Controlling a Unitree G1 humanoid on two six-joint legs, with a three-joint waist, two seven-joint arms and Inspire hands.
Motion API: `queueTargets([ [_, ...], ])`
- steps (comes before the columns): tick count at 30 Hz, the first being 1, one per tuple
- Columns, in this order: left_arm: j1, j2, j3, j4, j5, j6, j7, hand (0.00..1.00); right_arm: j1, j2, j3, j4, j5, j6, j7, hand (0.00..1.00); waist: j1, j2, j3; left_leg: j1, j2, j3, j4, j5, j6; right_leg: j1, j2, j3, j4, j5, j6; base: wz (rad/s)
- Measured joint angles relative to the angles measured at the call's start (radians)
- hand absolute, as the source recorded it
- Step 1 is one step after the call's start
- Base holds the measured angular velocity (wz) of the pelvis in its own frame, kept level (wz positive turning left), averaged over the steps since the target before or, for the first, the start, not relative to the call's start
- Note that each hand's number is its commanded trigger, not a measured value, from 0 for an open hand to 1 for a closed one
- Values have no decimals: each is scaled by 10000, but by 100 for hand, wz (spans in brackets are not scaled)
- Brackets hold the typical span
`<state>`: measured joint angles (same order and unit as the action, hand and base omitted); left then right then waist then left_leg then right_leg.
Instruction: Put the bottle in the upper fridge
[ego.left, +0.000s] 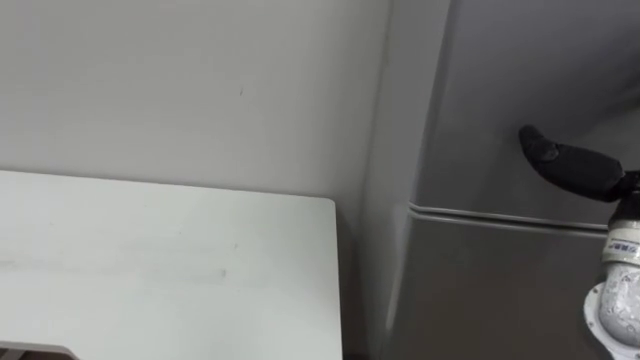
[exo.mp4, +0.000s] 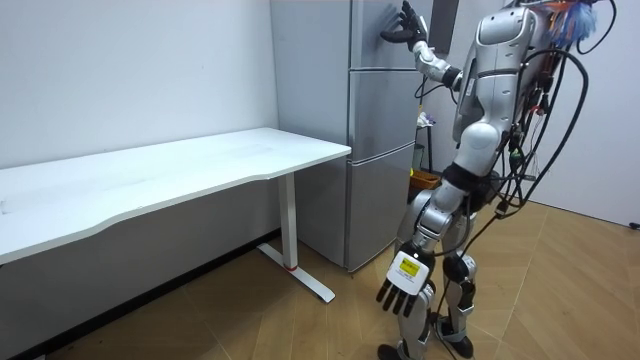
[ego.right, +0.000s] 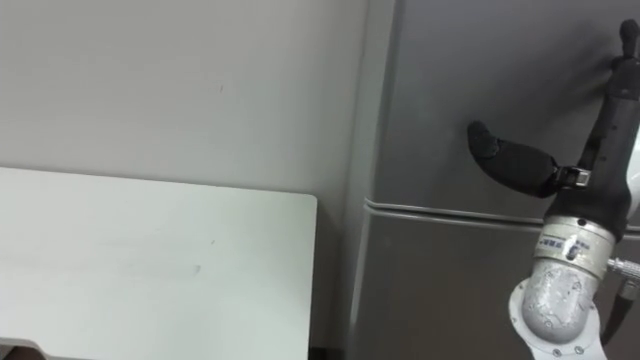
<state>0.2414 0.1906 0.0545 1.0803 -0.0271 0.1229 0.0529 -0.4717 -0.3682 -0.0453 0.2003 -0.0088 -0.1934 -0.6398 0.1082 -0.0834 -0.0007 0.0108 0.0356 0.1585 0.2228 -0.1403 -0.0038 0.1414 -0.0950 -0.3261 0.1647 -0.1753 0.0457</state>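
I stand facing a tall grey fridge (exo.mp4: 380, 130) whose three doors are shut. A seam (ego.right: 450, 211) divides the upper door (ego.right: 480, 70) from the middle one. My right hand (ego.right: 515, 158) is raised against the upper door just above that seam, with the dark thumb stretched out to the left and the fingers (ego.right: 625, 60) pointing up. In the room view this right hand (exo.mp4: 403, 25) rests high on the fridge front. My left hand (exo.mp4: 403, 285) hangs by my thigh with relaxed fingers, and nothing is in it.
A long white table (ego.left: 150, 270) stands against the wall just left of the fridge, its corner close to the fridge side. A small yellow object (exo.mp4: 425, 180) sits on the floor behind the fridge. Wooden floor lies around my feet.
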Motion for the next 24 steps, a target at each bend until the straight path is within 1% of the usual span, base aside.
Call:
queueTargets([
  [6,-2,0,-15,8,-5,-3,37,0,0,-25,-1,86,48,-23,-31,0,-105,-14,9,2,-72,-103,-12,14,25,45,-55,-92,-1,-3,6,5],
  [11,-3,3,-12,9,-4,-6,49,0,-1,-59,-3,132,56,-87,-37,0,-204,-49,42,-27,-116,-162,-9,14,43,43,-89,-100,8,-42,75,4],
  [13,-38,3,-12,8,-2,-8,56,0,0,-59,-41,61,64,-155,-36,0,-246,-43,46,-88,-122,-212,4,14,40,14,-91,-192,5,-68,118,6],
  [16,-44,1,-12,7,-4,-76,132,0,13,-59,-68,-48,245,-272,-12,0,-258,7,61,-69,-122,-216,8,22,49,-1,-90,-202,0,-69,119,1],
  [19,-37,0,2,-5,-1,-188,245,0,35,-59,-101,-356,820,-297,68,0,-349,57,52,-86,-127,-228,15,28,59,-7,-92,-231,-5,-60,108,0],
  [21,11,0,17,-99,6,-212,258,0,62,-59,-168,-584,1293,-293,166,0,-414,79,46,-78,-129,-228,9,29,60,3,-92,-241,-8,-23,47,0],
  [22,106,0,21,-216,6,-235,258,0,63,-59,-218,-623,1503,-317,220,0,-486,98,34,-63,-130,-229,4,29,60,25,-90,-247,-27,-7,23,0],
  [24,155,-3,23,-240,1,-355,258,0,74,-90,-412,-649,1783,-336,242,0,-508,123,0,-40,-130,-238,-16,29,58,59,-79,-251,-91,20,26,0],
])
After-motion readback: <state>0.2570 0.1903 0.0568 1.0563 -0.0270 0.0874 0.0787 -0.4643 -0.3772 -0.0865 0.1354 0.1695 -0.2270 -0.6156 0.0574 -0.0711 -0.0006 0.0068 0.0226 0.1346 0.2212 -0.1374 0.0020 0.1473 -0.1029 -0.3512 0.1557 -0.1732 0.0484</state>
